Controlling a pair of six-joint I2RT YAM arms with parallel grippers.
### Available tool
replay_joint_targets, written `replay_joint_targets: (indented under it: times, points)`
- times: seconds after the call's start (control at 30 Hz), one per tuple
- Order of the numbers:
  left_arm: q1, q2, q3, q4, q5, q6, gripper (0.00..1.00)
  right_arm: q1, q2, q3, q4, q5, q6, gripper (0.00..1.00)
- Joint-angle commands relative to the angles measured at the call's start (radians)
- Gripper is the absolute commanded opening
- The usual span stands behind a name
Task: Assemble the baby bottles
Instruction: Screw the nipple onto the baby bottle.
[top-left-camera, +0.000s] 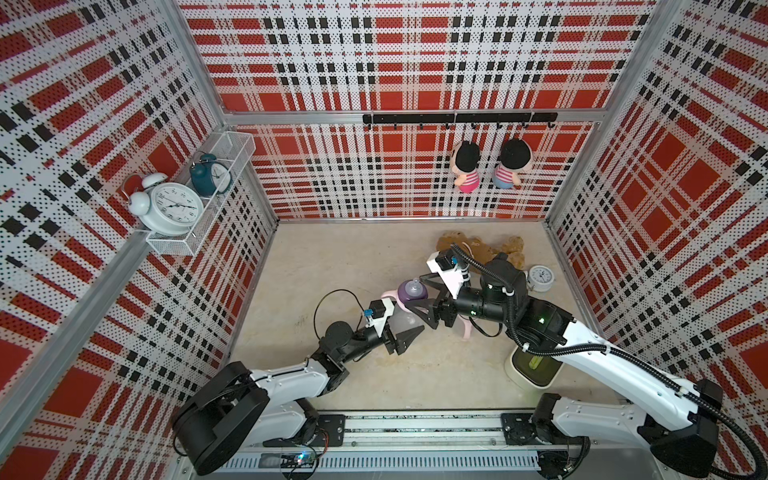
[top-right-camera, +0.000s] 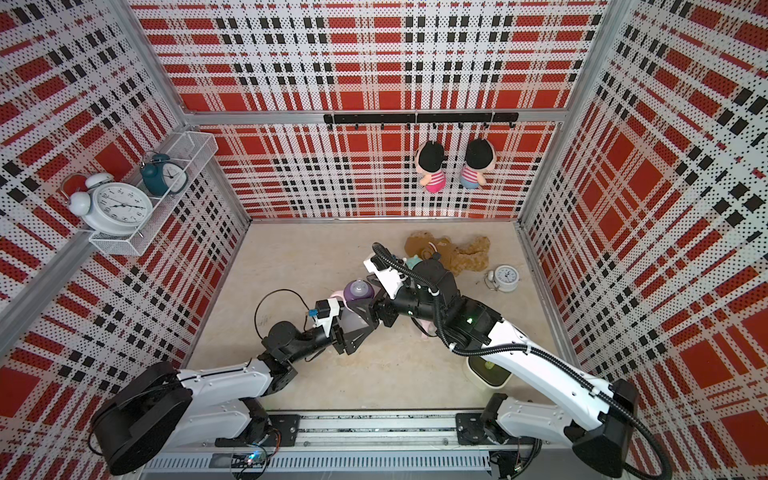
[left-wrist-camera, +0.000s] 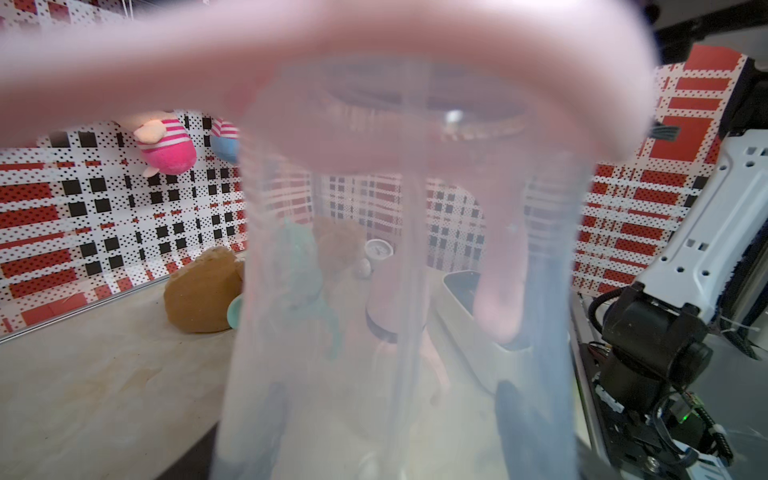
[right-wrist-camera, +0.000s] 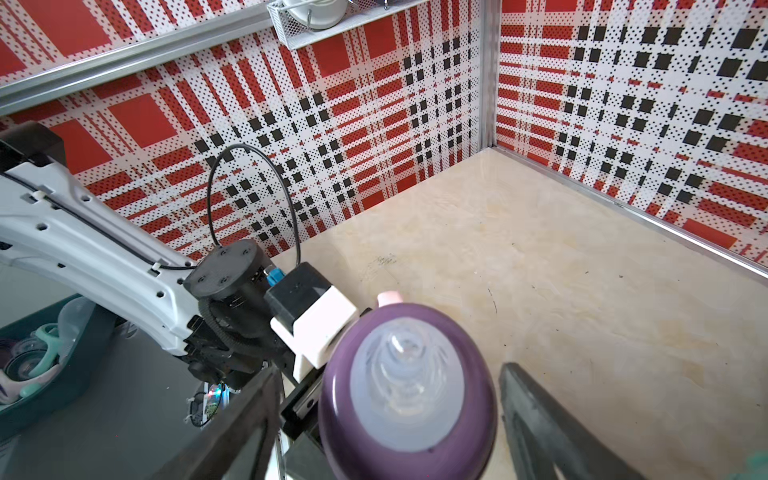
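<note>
Pressed close against the left wrist camera is the small clear plastic baby bottle (left-wrist-camera: 399, 291), its curved pink handle ring (left-wrist-camera: 332, 41) arching over the top. The left gripper (top-left-camera: 411, 332) is clamped on the bottle's body. Both top views place the bottle near the middle of the beige tabletop (top-left-camera: 332, 257). The right gripper (right-wrist-camera: 388, 370) has its jaws apart, one on either side of the purple teat collar (right-wrist-camera: 482, 395) with a gap showing, and the clear silicone teat (right-wrist-camera: 407, 382) faces its camera.
</note>
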Motion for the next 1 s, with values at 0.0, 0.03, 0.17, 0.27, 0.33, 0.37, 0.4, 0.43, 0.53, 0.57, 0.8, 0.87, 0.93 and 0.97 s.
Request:
replay_joint_targets:
  times: [0.0, 0.03, 0.17, 0.27, 0.33, 0.37, 0.4, 0.43, 0.53, 0.57, 0.8, 0.87, 0.93, 0.97]
  points:
    - [0.015, -0.010, 0.024, 0.072, 0.041, -0.038, 0.00, -0.011, 0.004, -0.008, 0.076, -0.046, -0.008, 0.83]
    - [0.016, -0.011, 0.024, 0.073, 0.041, -0.039, 0.00, -0.014, 0.008, -0.010, 0.082, -0.054, -0.008, 0.83]
    - [0.018, -0.009, 0.026, 0.073, 0.044, -0.040, 0.00, -0.018, 0.027, -0.006, 0.087, -0.066, -0.008, 0.82]
    - [0.018, -0.005, 0.029, 0.072, 0.049, -0.043, 0.00, -0.025, 0.048, 0.008, 0.071, -0.063, -0.011, 0.82]
    - [0.018, -0.004, 0.031, 0.073, 0.051, -0.043, 0.00, -0.027, 0.060, 0.013, 0.068, -0.064, -0.010, 0.84]
    - [0.018, -0.004, 0.030, 0.073, 0.051, -0.043, 0.00, -0.027, 0.062, 0.013, 0.071, -0.065, -0.010, 0.84]
    - [0.018, -0.004, 0.029, 0.073, 0.050, -0.043, 0.00, -0.027, 0.063, 0.011, 0.074, -0.065, -0.010, 0.84]
    - [0.018, -0.002, 0.029, 0.073, 0.050, -0.043, 0.00, -0.028, 0.065, 0.011, 0.077, -0.065, -0.009, 0.83]
    - [0.019, -0.004, 0.029, 0.072, 0.052, -0.043, 0.00, -0.027, 0.069, 0.011, 0.085, -0.065, -0.007, 0.82]
    - [0.018, -0.005, 0.029, 0.072, 0.052, -0.043, 0.00, -0.027, 0.070, 0.013, 0.085, -0.065, -0.006, 0.82]
    - [0.019, -0.021, 0.028, 0.060, 0.014, -0.040, 0.00, -0.027, 0.088, 0.023, 0.076, -0.035, 0.005, 0.72]
    - [0.018, -0.030, 0.027, 0.054, -0.006, -0.038, 0.00, -0.027, 0.095, 0.026, 0.068, -0.005, 0.015, 0.67]
    - [0.016, -0.043, 0.028, 0.039, -0.059, -0.037, 0.00, -0.028, 0.104, 0.031, 0.054, 0.025, 0.025, 0.63]
    - [0.014, -0.050, 0.028, 0.029, -0.092, -0.032, 0.00, -0.028, 0.107, 0.033, 0.050, 0.042, 0.036, 0.61]
